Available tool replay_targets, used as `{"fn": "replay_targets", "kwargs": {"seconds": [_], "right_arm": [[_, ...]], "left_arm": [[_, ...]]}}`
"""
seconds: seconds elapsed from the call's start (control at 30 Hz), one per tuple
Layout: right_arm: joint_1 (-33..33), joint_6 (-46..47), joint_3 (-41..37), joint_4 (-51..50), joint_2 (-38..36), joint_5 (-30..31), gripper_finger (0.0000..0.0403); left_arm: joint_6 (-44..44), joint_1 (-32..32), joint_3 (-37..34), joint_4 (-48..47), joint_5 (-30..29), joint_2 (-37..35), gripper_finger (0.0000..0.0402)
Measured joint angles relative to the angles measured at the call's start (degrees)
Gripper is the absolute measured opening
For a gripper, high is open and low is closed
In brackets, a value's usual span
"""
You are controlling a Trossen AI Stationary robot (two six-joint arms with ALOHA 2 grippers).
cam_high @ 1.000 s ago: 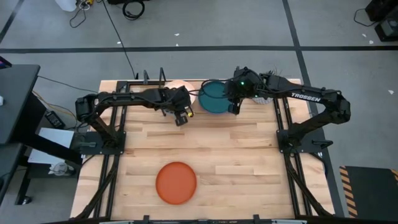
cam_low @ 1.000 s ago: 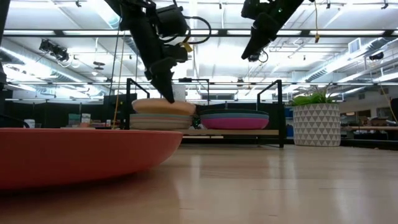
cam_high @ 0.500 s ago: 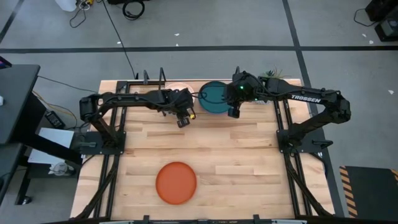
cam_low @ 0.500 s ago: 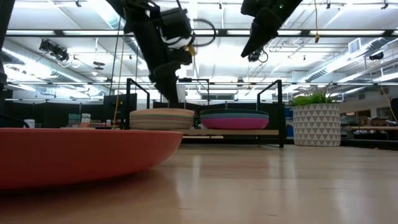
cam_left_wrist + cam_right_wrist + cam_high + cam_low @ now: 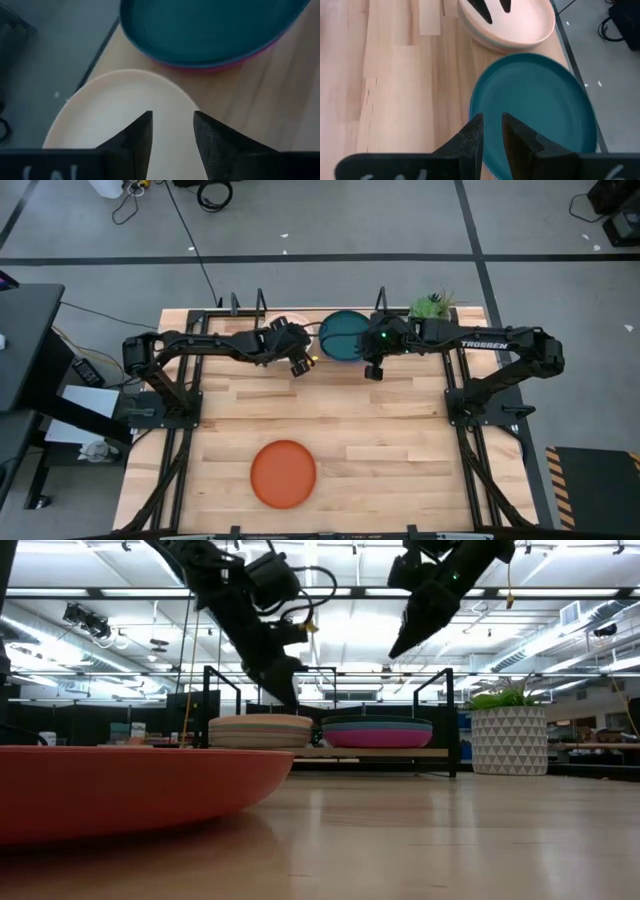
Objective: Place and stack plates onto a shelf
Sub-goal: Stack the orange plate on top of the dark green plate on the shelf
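On the shelf (image 5: 380, 752) stand two stacks of plates. The left stack is topped by a cream plate (image 5: 125, 115), the right one by a dark teal plate (image 5: 535, 100) above a pink one (image 5: 378, 738). An orange plate (image 5: 283, 473) lies on the table near the front. My left gripper (image 5: 172, 125) is open just above the cream plate's near rim, and I cannot see it touch the plate. My right gripper (image 5: 492, 127) hangs above the teal plate's near rim (image 5: 400, 648), its fingers a narrow gap apart with nothing between them.
A potted green plant (image 5: 508, 735) stands at the shelf's right end. Black upright posts (image 5: 450, 720) frame the shelf at both ends. Bare tabletop (image 5: 400, 450) lies between the shelf and the orange plate.
My left gripper has opened and let go of the cream plate. The plate's near rim, held up a second ago, now lies flat on the left stack. The left gripper has also tipped less steeply. My right gripper has come down toward the teal plate.
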Motion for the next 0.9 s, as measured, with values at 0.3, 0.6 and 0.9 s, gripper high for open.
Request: {"fn": "replay_targets", "kwargs": {"seconds": [0.3, 0.6, 0.9], "right_arm": [[-0.01, -0.07, -2.15, 2.16, -0.07, -0.01, 0.0075], [1.23, 0.17, -2.15, 2.87, -0.09, -0.44, 0.0075], [1.72, 0.76, -3.64, 3.32, -0.15, -1.8, 0.0075]], "left_arm": [[1.56, 0.0, -1.98, 1.71, 3.63, 0.33, 0.0144], [1.88, 0.28, -2.05, -2.91, 0.75, -0.72, 0.0144], [5.8, -3.4, -1.92, -5.52, 27.16, -7.24, 0.0144]]}}
